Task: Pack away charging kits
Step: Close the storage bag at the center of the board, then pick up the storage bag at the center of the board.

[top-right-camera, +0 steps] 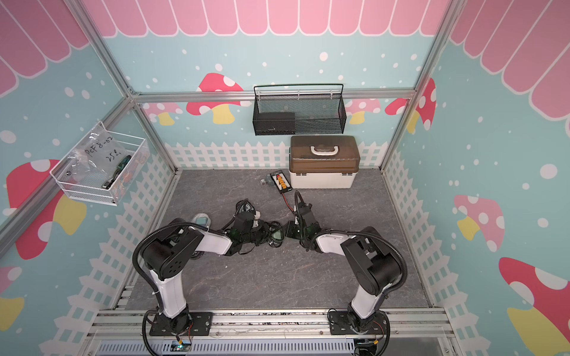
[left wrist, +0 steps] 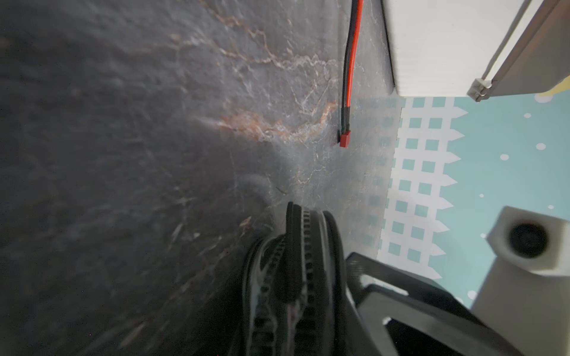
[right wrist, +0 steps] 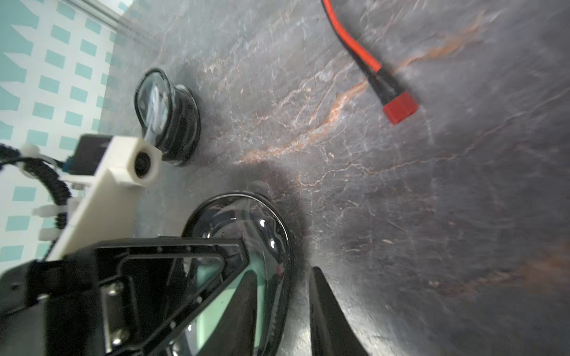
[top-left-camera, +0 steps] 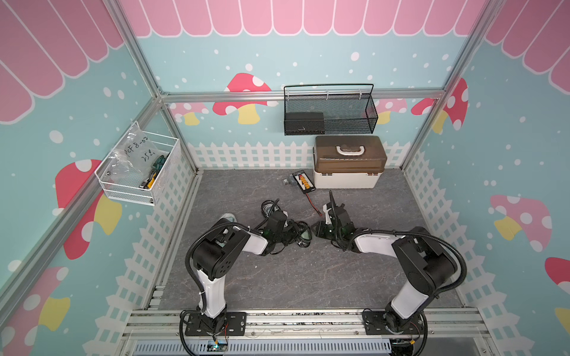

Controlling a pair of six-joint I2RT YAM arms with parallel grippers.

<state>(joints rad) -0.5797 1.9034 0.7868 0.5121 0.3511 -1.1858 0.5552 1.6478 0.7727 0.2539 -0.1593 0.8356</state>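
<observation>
On the grey stone-look table (top-left-camera: 308,277), near its middle, the left gripper (top-left-camera: 293,234) is clamped on a clear black-rimmed zip pouch (right wrist: 271,234) holding a teal plug adapter (right wrist: 212,317); the right gripper (right wrist: 283,271) straddles its rim, jaws slightly apart

Near the middle of the grey stone-look tabletop (top-left-camera: 308,277) sat an oval pouch with a clear window and black zip rim (right wrist: 265,234) (top-left-camera: 305,235) (top-right-camera: 277,235). It was tilted rather than lying flat, and a mint-green block showed through the window. Its zip teeth ran blurred and close in the left wrist view (left wrist: 303,234). Thin black cable (top-left-camera: 297,245) looped loosely about it. Just beyond stood a smaller clear-faced black pouch (right wrist: 157,104), up on its edge, with white cable coiled inside. Further over lay a teal-green cube ringed with pale cable (top-right-camera: 202,220) (top-left-camera: 229,216), half hidden.
</observation>
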